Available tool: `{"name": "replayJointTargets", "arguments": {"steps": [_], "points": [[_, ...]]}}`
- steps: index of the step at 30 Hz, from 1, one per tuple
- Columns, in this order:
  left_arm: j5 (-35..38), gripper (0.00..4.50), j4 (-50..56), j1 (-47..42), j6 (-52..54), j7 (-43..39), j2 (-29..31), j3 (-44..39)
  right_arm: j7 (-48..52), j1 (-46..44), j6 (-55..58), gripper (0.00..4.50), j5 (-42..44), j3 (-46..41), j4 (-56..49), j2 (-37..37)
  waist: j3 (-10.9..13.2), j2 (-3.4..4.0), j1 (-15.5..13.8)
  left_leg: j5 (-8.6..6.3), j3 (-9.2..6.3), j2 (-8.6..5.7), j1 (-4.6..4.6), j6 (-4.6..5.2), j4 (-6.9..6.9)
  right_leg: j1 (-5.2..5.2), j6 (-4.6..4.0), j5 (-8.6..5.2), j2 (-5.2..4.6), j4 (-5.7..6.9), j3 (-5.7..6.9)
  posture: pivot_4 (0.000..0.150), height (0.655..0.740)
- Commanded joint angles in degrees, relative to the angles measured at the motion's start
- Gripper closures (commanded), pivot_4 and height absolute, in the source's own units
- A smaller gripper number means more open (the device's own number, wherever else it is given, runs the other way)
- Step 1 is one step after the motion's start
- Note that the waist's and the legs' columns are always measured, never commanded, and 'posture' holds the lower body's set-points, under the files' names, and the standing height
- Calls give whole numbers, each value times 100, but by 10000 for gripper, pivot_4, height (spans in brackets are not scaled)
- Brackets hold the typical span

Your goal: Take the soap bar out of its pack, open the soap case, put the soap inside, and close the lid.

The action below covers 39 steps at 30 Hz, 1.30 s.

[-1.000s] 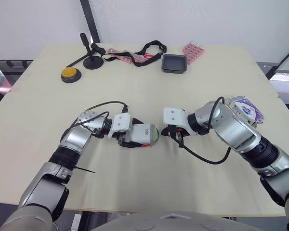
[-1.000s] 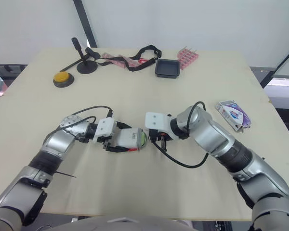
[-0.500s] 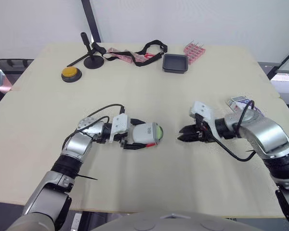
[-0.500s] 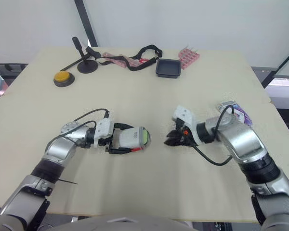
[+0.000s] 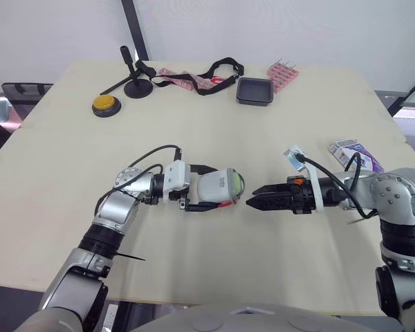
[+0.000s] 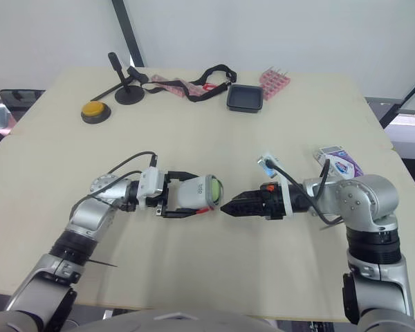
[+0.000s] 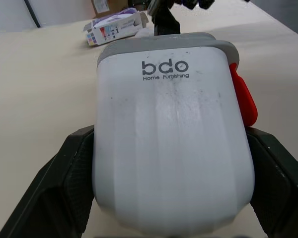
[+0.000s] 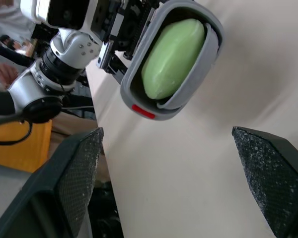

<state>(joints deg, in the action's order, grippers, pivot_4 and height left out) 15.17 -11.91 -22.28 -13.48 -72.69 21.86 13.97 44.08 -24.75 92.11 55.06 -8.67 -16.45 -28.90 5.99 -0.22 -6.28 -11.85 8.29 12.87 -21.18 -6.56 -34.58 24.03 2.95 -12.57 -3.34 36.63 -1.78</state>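
My left gripper (image 5: 209, 189) is shut on the white soap case (image 5: 218, 187), holding it on its side just above the table. The case's grey-rimmed mouth faces right, and the green soap (image 8: 173, 57) sits inside it. A red latch (image 7: 243, 99) shows on the case's side. My right gripper (image 5: 253, 203) points at that mouth from a short gap away, open, with nothing between its fingers (image 8: 79, 173). The purple and white soap pack (image 5: 355, 152) lies on the table at the far right, beyond my right forearm.
At the back of the table stand a black tray (image 5: 253, 90), a pink block (image 5: 281, 70), a black strap (image 5: 207, 71), a black stand (image 5: 135, 84) and a yellow button (image 5: 104, 104). Bare tabletop lies in front of both grippers.
My right gripper has gone from shut to open and risen a little, turning to point at the case's mouth. The left gripper keeps hold of the case.
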Motion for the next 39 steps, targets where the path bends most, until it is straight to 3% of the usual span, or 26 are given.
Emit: {"name": "replayJointTargets", "arguments": {"steps": [1, 8, 17, 29, 39], "points": [[-99, 9897, 202, -76, -552, 94, -21, -74, -722, -154, 39, 308, 834, -270, 269, 226, 0, 0, 3, 0, 0, 0, -2, 0, 0, 0, 0, 0, 0, -1, 0, 1500, 7400], [-591, 9897, -65, -154, -1474, 413, -97, 32, -2318, -307, 39, 308, 1778, -548, 599, 982, 0, 0, 20, 1, 0, -1, 1, -1, 5, 0, 2, 1, -1, -3, 13, 1500, 7400], [-784, 9897, -220, -244, -1587, 809, -186, 55, -3607, -238, 8, 308, 2519, -628, 698, 1478, 0, 0, 20, 1, -1, -5, 11, -2, 15, 0, 4, 2, 0, -17, 19, 1500, 7400], [-703, 9897, -121, -215, -1356, 773, -153, 74, -4244, -86, -342, 308, 3012, -379, 689, 1308, 0, 1, 25, 2, -1, -6, 12, -9, 27, 0, 5, 2, 1, -22, 20, 1500, 7400], [-730, 9897, -161, -253, -1351, 775, -154, 77, -4196, 0, -604, 308, 3210, 57, 583, 901, 0, 1, 24, 2, -1, -6, -1, -9, 28, -1, 5, 2, 1, -25, 20, 1500, 7400]]}}
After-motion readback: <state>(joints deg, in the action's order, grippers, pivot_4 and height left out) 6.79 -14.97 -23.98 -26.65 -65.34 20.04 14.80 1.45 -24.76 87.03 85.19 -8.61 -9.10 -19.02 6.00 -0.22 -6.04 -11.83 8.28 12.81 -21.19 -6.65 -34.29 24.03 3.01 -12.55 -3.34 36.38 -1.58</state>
